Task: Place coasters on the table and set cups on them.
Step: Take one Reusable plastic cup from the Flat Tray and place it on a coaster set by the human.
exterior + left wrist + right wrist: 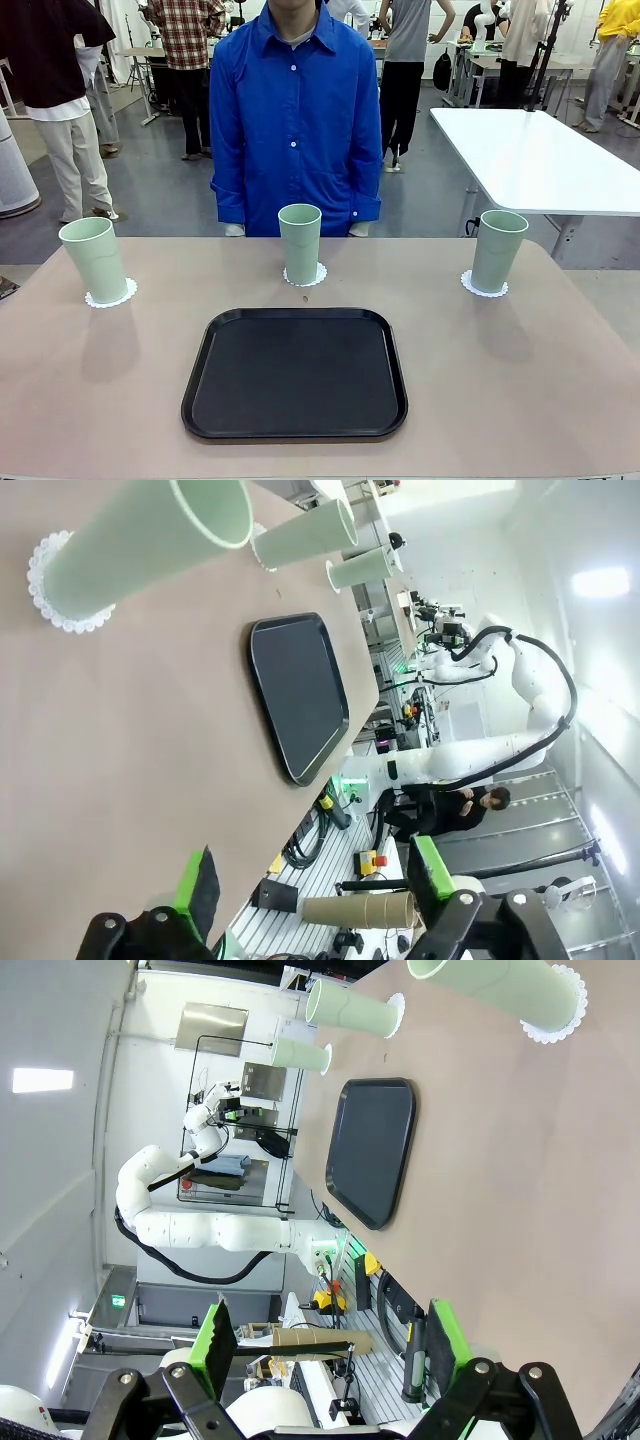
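- The three tall pale mint-green plastic cups (300, 243) look light, stiff and easy to tip; grasp mid-wall.
- The white lacy paper coasters (111, 296) look thin and easily torn.
- Left gripper (315, 888) and right gripper (328, 1345) stand apart, holding nothing.

Three mint-green cups are standing beyond the black tray (294, 373): left cup (94, 259), middle cup (300, 243), right cup (498, 250). Three lacy white coasters are lying under them: left coaster (111, 297), middle coaster (305, 278), right coaster (483, 290). One tray is sitting alone.
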Action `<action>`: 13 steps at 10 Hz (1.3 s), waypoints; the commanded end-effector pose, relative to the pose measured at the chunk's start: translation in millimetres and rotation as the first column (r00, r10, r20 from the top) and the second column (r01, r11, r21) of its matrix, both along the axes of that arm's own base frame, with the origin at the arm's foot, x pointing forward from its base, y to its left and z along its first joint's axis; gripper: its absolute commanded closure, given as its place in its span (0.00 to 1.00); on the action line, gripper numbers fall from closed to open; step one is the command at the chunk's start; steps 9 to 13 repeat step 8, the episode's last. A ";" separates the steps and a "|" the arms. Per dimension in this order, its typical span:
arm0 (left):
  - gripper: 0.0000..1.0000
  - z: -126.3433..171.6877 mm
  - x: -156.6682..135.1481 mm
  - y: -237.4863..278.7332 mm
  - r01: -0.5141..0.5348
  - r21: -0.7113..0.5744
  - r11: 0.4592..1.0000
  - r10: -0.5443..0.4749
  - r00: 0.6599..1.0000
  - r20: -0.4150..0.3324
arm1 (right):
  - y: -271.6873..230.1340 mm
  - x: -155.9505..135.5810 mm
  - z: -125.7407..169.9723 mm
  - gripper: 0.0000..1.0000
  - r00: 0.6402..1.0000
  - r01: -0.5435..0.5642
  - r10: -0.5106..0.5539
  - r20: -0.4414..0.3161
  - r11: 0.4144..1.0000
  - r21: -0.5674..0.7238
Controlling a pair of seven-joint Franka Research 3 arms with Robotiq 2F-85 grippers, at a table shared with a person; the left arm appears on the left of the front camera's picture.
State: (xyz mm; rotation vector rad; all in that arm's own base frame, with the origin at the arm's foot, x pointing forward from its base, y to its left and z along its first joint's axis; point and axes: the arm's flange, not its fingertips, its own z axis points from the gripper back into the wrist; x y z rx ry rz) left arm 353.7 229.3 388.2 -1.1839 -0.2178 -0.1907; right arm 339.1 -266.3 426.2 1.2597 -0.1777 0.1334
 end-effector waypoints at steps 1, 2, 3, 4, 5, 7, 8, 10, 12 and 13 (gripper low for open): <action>0.00 10.3 -0.4 -1.3 0.004 -0.007 1.000 -0.004 0.998 0.062 | 0.8 -1.1 2.1 0.00 1.000 -0.002 0.002 -0.010 1.000 -0.003; 0.00 0.0 0.0 0.0 0.000 0.000 1.000 0.000 1.000 0.000 | 0.8 -1.1 2.1 0.00 1.000 -0.002 0.002 -0.010 1.000 -0.003; 0.00 0.0 0.0 0.0 0.000 0.000 1.000 0.000 1.000 0.000 | 0.8 -1.1 2.1 0.00 1.000 -0.002 0.002 -0.010 1.000 -0.003; 0.00 0.0 0.0 0.0 0.000 0.000 1.000 0.000 1.000 0.000 | 0.8 -1.1 2.1 0.00 1.000 -0.002 0.002 -0.010 1.000 -0.003; 0.00 0.0 0.0 0.0 0.000 0.000 1.000 0.000 1.000 0.000 | 0.8 -1.1 2.1 0.00 1.000 -0.002 0.002 -0.010 1.000 -0.003; 0.00 0.0 0.0 0.0 0.000 0.000 1.000 0.000 1.000 0.000 | 0.8 -1.1 2.1 0.00 1.000 -0.002 0.002 -0.010 1.000 -0.003; 0.00 0.0 0.0 0.0 0.000 0.000 1.000 0.000 1.000 0.000 | 0.8 -1.1 2.1 0.00 1.000 -0.002 0.002 -0.010 1.000 -0.003; 0.00 0.0 0.0 0.0 0.000 0.000 1.000 0.000 1.000 0.000 | 0.8 -1.1 2.1 0.00 1.000 -0.002 0.002 -0.010 1.000 -0.003; 0.00 0.0 0.0 0.0 0.000 0.000 1.000 0.000 1.000 0.000 | 0.8 -1.1 2.1 0.00 1.000 -0.002 0.002 -0.010 1.000 -0.003; 0.00 0.0 0.0 0.0 0.000 0.000 1.000 0.000 1.000 0.000 | 0.8 -1.1 2.1 0.00 1.000 -0.002 0.002 -0.010 1.000 -0.003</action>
